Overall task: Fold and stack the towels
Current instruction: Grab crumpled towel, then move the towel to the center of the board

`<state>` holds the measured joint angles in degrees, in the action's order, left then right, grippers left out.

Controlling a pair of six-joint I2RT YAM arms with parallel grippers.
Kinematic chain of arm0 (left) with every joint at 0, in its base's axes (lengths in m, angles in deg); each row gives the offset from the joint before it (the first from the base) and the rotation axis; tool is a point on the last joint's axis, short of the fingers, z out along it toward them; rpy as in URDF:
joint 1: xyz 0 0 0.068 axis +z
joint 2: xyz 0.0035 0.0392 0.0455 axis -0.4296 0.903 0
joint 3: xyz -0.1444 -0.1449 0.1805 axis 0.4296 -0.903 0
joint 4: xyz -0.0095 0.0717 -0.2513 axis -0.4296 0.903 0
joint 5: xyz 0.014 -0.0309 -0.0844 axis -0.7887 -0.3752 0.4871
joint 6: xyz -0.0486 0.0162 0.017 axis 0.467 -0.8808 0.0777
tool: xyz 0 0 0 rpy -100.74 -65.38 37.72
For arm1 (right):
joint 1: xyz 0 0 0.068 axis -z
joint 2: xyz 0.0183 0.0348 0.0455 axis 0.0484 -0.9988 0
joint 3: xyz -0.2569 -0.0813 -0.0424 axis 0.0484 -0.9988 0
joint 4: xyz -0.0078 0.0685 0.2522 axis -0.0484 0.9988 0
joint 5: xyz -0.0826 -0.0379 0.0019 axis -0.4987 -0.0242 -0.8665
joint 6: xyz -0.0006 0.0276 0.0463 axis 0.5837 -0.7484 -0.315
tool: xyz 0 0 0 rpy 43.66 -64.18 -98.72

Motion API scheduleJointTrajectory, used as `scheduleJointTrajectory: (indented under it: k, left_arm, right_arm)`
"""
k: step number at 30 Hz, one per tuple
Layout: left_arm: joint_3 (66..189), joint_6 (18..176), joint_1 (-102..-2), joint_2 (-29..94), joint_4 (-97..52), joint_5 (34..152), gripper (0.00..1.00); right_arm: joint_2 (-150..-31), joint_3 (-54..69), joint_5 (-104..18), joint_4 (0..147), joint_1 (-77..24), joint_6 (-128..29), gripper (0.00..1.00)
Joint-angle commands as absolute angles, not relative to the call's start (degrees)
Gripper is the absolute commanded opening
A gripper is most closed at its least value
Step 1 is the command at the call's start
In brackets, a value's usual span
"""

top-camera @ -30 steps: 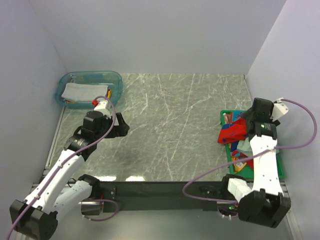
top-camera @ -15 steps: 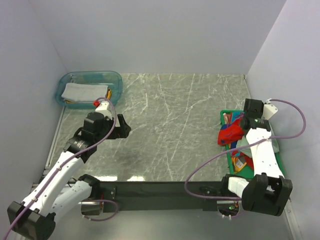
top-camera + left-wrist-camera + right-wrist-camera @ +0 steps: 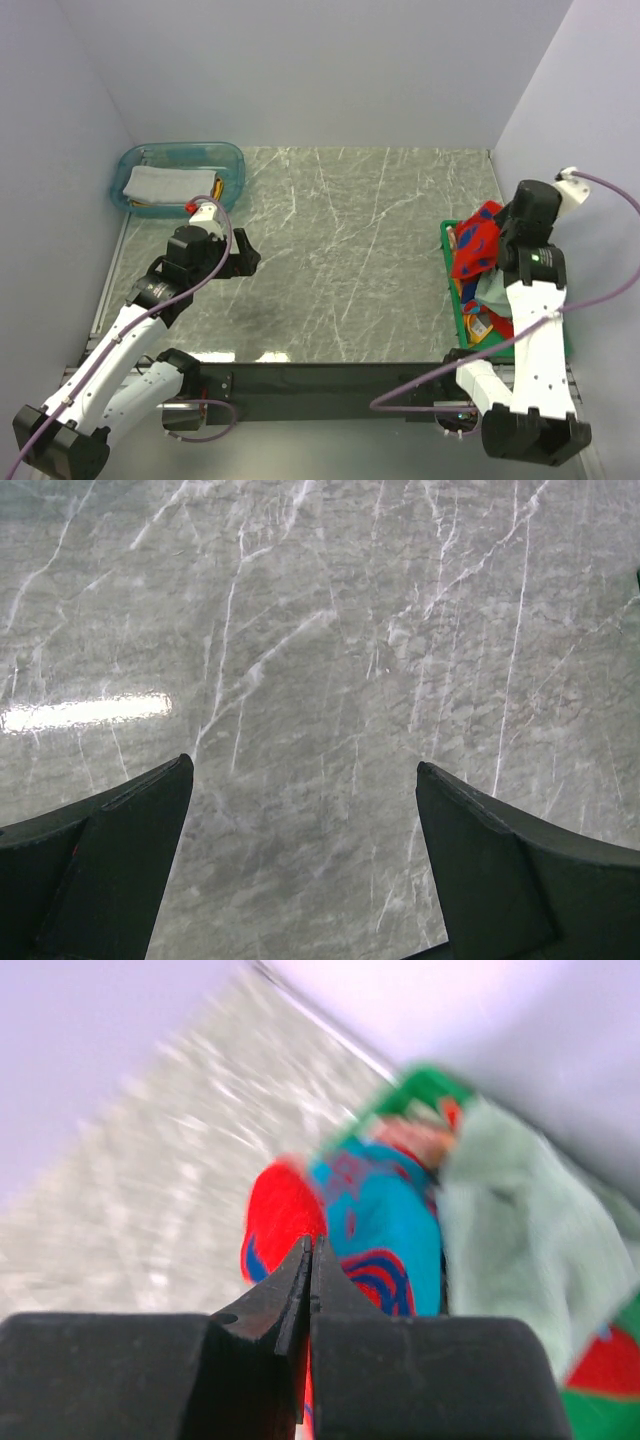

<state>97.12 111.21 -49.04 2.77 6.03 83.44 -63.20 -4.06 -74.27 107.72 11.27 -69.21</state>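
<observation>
One towel raised: the red towel [image 3: 476,243] has just come up out of the crate [image 3: 447,232], at the right edge of the desk [image 3: 350,260].
Right gripper [image 3: 310,1248]: newly pressed together, pinching that towel.
Left gripper [image 3: 302,770]: spread, idle.
Meaning: folding probably follows.

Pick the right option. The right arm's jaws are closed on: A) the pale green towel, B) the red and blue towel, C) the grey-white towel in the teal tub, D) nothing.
B: in the right wrist view the right arm's jaws are pinched shut on the red and blue towel, bunched up over the green crate.
</observation>
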Motion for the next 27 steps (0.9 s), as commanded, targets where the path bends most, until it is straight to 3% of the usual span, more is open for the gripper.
scheduleJointTrajectory:
  k: [1, 9, 16, 21, 27]
  left_arm:
    - [98.4, 110.7, -49.3, 2.0, 5.8, 82.5, 0.99]
    - [98.4, 110.7, -49.2, 2.3, 5.8, 82.1, 0.99]
    - [98.4, 110.9, -49.0, 1.9, 5.7, 79.9, 0.99]
    - [98.4, 111.6, -48.5, 1.6, 5.8, 78.4, 0.99]
    - [98.4, 112.2, -48.1, 2.2, 5.8, 78.3, 1.0]
  right_arm:
    - [-60.8, 0.7, -66.8, 99.7, 10.9, -65.0, 0.0]
    - [-72.2, 15.1, -48.1, 92.8, 6.2, -63.5, 0.0]
    - [-84.8, 29.3, -44.8, 90.2, -13.4, -60.3, 0.0]
    - [-86.8, 21.0, -44.0, 87.1, -23.4, -58.3, 0.01]
    - [-88.9, -2.8, -40.6, 83.0, -36.1, -57.0, 0.12]
